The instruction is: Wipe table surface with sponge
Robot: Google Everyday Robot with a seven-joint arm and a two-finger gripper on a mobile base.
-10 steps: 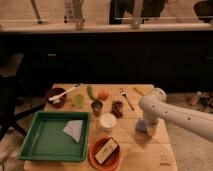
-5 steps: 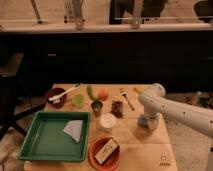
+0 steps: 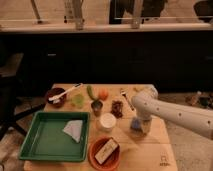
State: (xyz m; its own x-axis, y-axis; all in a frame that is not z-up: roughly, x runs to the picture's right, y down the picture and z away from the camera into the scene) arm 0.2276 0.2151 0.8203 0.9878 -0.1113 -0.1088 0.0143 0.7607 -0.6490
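Blue sponge (image 3: 136, 123) pinned flat on the table surface (image 3: 150, 145), right of the white cup (image 3: 106, 121), under the gripper (image 3: 141, 125). Judged mid-wipe, with most of the wood not yet covered. Pincer pressed together, pinching the sponge from above, far from the green tray (image 3: 50, 145).
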